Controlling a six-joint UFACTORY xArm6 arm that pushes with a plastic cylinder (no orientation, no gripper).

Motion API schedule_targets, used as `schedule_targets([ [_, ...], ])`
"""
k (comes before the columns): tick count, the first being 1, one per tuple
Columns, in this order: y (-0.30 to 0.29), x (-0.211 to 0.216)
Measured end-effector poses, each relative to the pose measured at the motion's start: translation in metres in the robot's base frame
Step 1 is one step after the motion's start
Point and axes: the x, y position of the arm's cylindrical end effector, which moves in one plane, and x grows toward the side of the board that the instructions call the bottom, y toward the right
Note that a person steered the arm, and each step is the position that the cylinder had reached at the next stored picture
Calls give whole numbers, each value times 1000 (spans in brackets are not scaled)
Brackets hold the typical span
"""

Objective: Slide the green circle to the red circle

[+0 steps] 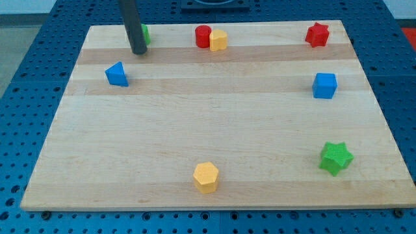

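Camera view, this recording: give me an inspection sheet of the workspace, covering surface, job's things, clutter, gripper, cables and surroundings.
Surface: pale wooden board, flat, on a blue perforated table.
Job's things: green circle at the view's top left, mostly hidden behind the rod; red circle at the top centre, touching a yellow block on its right.
Clutter: blue block at the left; red star top right; blue cube right; green star lower right; yellow hexagon bottom centre.
Gripper: none fitted; my tip sits at the green circle's left side, contact cannot be confirmed.
Cables: nothing seen.
Surroundings: dark fixture beyond the top edge.
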Motion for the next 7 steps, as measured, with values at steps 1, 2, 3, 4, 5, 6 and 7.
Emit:
schedule_targets([
  [1, -3, 17],
  [2, -26, -49],
  [3, -28, -59],
  [4, -28, -70],
  [5, 4, -95],
  [6, 38, -90],
  [7, 53, -82],
])
